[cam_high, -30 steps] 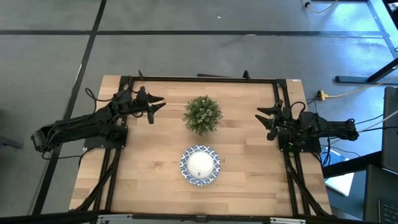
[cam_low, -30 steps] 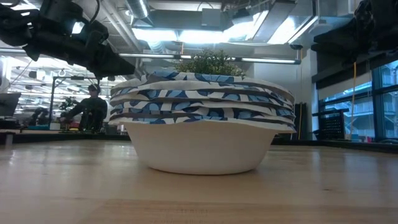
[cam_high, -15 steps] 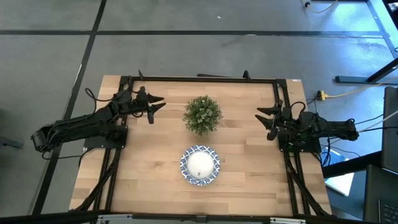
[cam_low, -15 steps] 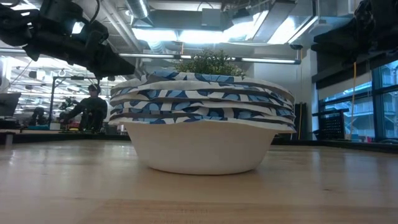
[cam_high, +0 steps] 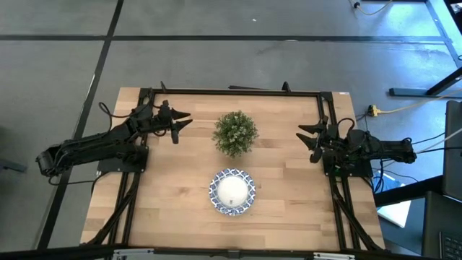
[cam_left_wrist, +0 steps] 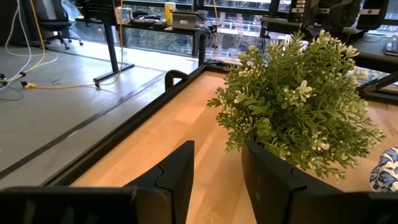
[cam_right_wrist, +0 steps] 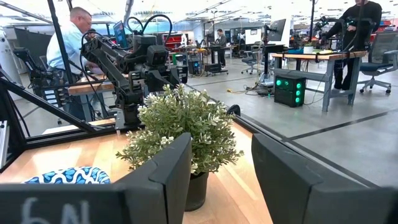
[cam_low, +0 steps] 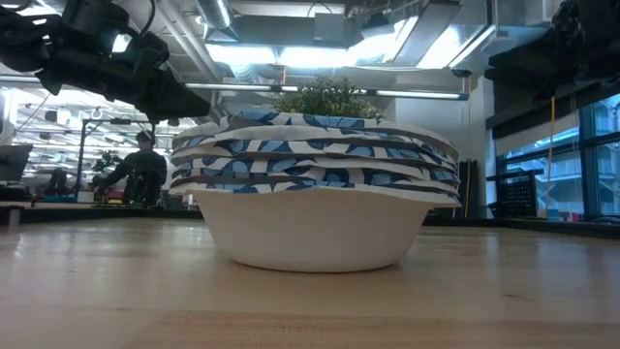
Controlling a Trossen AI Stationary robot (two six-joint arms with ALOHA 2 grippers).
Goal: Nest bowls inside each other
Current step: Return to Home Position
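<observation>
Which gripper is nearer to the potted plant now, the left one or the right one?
Left. The left gripper hangs close beside the plant; the right gripper sits farther off on the plant's opposite side.

left tool (cam_high: 182,128) spread, right tool (cam_high: 305,143) spread

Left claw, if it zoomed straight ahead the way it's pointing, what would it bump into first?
Probably the potted plant. The open left claw points across the table toward it, with nothing else between them. The aim looks slightly off-centre, so it might just brush the leaves.
</observation>
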